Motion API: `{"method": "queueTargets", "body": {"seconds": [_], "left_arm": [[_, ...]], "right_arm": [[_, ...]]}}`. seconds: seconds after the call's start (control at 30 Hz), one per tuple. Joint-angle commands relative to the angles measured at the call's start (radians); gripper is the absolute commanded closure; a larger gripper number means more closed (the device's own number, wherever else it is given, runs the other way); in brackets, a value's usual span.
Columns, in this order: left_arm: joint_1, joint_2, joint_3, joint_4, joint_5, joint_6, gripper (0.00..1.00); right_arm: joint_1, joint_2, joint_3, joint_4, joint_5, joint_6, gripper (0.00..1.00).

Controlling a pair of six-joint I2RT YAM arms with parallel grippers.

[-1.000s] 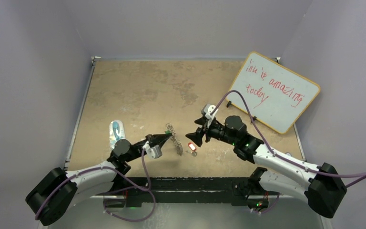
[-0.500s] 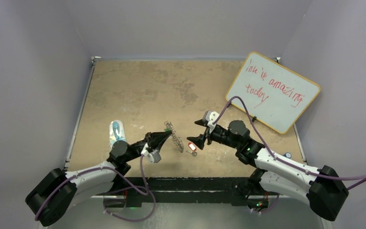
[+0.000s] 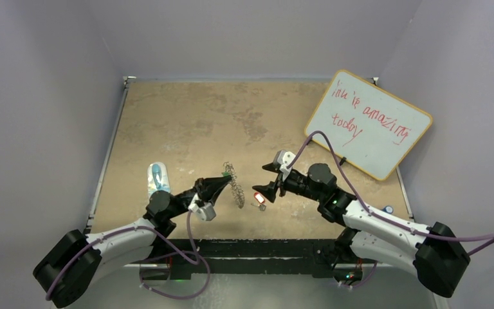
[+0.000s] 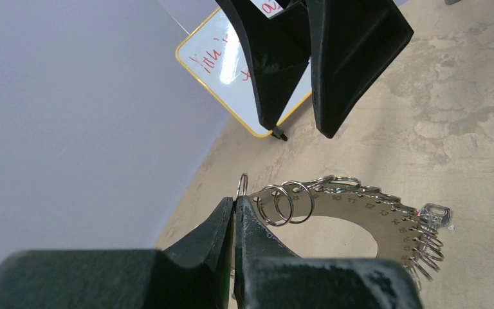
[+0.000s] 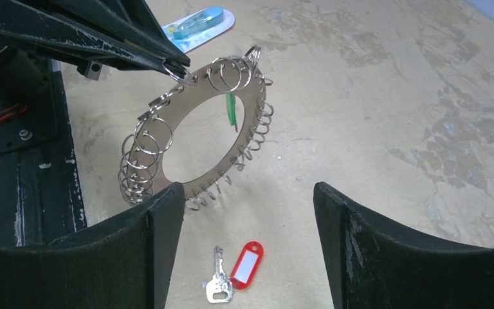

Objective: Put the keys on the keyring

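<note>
Tan tabletop [image 3: 186, 122] under keyring [image 3: 235, 187] — lilac walls [image 3: 45, 96]

The table [image 3: 186, 122] has a mottled tan top with darker stains. A small silver key [image 5: 219, 285] with a red tag lies flat near its front edge. Well to the left of the key lies a clear bluish plastic piece [image 3: 156, 179]. Just left of the key the keyring [image 3: 235, 187] stands on edge; whether its rim touches the top cannot be told. Far back and right of the key stands a whiteboard [image 3: 368, 122], tilted.
</note>
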Motion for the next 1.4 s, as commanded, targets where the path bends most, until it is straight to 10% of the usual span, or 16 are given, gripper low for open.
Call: {"method": "queueTargets", "body": {"seconds": [0.0, 0.5, 0.97, 1.37], "left_arm": [[-0.001, -0.027, -0.082, 0.057, 0.011, -0.011, 1.0], [-0.002, -0.068, -0.03, -0.086, -0.077, -0.147, 1.0], [-0.002, -0.071, -0.024, -0.103, -0.084, -0.193, 1.0], [-0.001, -0.083, -0.021, -0.117, -0.097, -0.199, 1.0]], "right_arm": [[-0.003, 0.004, -0.016, 0.039, -0.02, 0.021, 0.25], [-0.003, 0.143, 0.14, -0.497, 0.26, 0.499, 0.36], [0.156, 0.413, 0.387, -0.773, 0.486, 0.53, 0.64], [0.254, 0.579, 0.476, -0.87, 0.588, 0.56, 0.67]]}}
